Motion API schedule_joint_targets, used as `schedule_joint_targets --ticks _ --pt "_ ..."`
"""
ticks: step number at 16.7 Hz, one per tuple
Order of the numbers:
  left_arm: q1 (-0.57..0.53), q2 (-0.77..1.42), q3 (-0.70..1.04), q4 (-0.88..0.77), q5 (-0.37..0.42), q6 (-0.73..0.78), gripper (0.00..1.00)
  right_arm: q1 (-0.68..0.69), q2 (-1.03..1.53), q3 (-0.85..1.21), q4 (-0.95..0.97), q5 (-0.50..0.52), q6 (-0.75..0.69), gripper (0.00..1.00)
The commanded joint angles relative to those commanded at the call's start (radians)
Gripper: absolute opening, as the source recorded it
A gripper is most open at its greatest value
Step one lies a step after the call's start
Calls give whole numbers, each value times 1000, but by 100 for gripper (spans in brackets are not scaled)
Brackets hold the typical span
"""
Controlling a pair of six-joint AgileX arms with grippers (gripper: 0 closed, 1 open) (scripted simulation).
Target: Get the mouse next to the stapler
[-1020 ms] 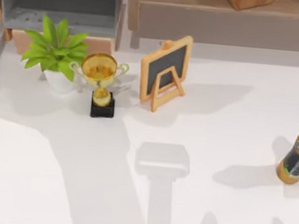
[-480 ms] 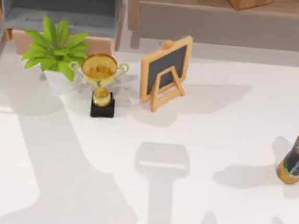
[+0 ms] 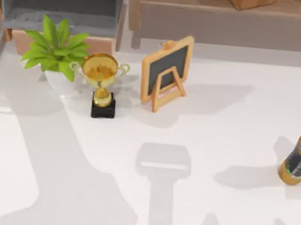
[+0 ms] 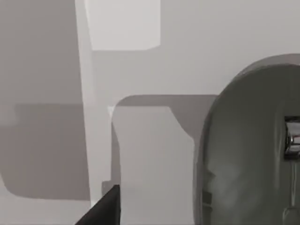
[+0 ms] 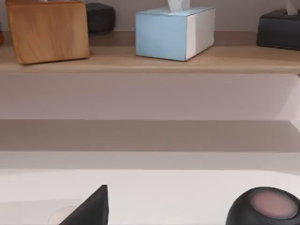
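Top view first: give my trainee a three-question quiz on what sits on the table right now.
1. True or false: the trophy stands between the potted plant and the small chalkboard.
2. Multiple choice: at which edge of the top view is the bottle? A) left B) right C) near the shelf at the top
3. Fill in: in the right wrist view, the shelf holds a wooden block and a light blue ____ box.

Key: 1 true; 2 B; 3 tissue.
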Motion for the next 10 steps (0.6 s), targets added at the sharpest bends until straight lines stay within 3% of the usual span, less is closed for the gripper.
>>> schedule_joint_targets --ticks 10 --pt "0 0 0 0 0 0 2 0 0 0 0 0 0 100"
